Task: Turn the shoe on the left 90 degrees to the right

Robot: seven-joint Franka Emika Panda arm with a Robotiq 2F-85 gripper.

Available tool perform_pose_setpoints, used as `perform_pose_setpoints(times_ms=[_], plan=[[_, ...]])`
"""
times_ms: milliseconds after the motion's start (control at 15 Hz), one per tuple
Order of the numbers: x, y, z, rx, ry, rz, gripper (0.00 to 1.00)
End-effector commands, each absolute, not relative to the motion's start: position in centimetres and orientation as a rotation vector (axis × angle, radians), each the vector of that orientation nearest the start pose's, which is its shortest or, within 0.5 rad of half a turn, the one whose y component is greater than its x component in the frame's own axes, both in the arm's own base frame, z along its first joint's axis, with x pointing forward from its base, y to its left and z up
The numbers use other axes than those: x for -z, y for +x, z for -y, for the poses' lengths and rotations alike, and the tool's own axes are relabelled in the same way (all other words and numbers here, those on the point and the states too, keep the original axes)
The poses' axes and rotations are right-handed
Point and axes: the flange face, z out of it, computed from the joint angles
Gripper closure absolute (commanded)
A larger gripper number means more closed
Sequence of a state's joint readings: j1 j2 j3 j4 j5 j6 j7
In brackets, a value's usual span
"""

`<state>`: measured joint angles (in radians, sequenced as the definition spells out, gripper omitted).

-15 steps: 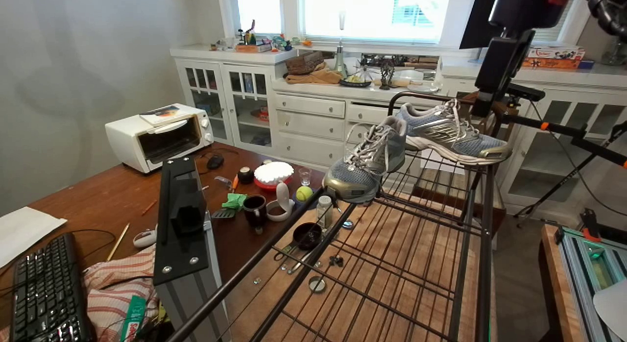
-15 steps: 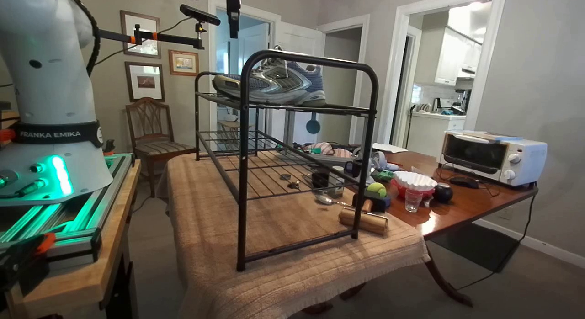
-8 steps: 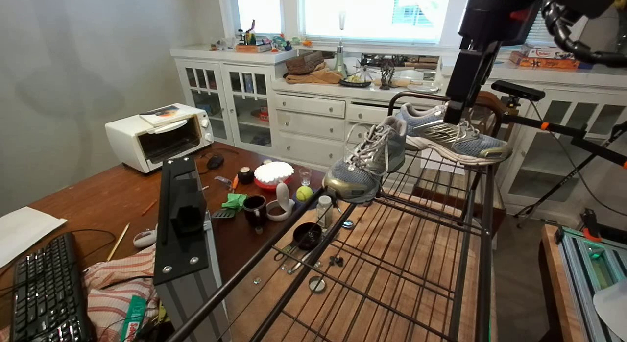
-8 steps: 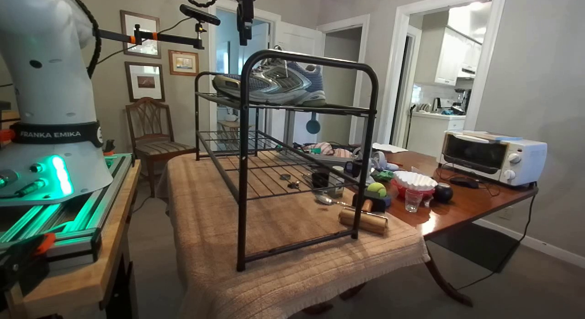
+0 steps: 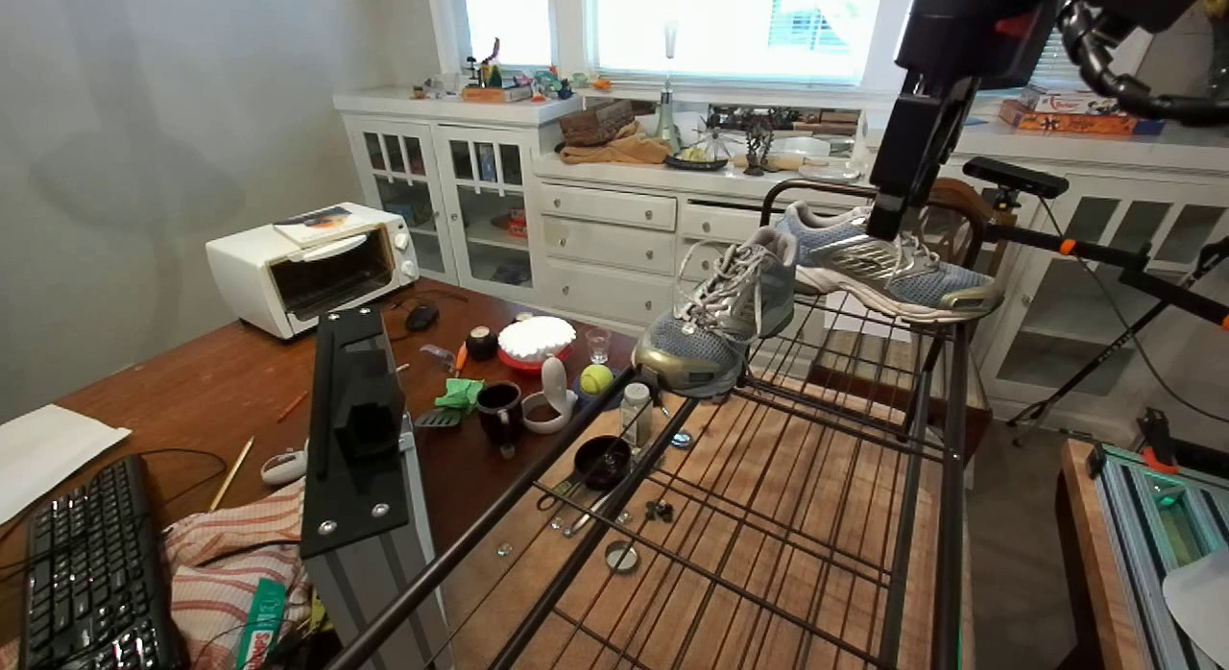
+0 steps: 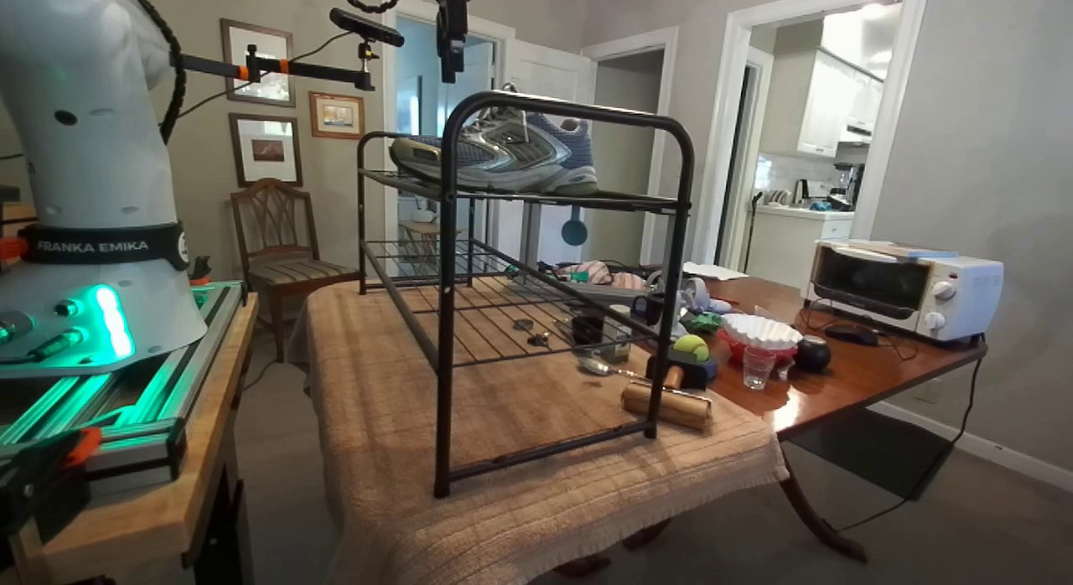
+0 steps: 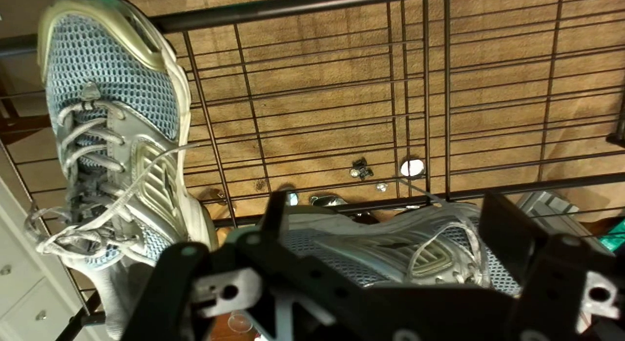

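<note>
White cabinets (image 5: 607,246) stand at twelve o'clock in an exterior view; the shoe (image 5: 718,315) sits on the wire surface (image 5: 954,411), toe toward seven o'clock, the other shoe (image 5: 859,265) at two. Above hangs the hand (image 7: 388,215), fingers spread.

The sneakers (image 5: 718,317) are blue-grey, silver and gold, the claw (image 7: 387,219) black, the cloth (image 5: 206,593) striped in pinkish red.

A home, shown by white built-in cabinets (image 5: 610,209), framed pictures (image 6: 267,149) and a kitchen (image 6: 826,107) beyond
</note>
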<state>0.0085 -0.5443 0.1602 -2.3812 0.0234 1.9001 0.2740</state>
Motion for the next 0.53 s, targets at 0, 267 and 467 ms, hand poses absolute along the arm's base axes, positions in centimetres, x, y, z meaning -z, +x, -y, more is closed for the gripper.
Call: perform_pose_setpoints(times_ms=[0, 267, 467], plan=[[-52.0, 41.0, -7.0, 0.151, -3.144, -0.192, 0.0], [-51.5, 43.8, -6.3, 0.229, -3.119, -0.102, 0.0], [-50.4, 45.6, -6.0, 0.269, -3.104, -0.008, 0.0]])
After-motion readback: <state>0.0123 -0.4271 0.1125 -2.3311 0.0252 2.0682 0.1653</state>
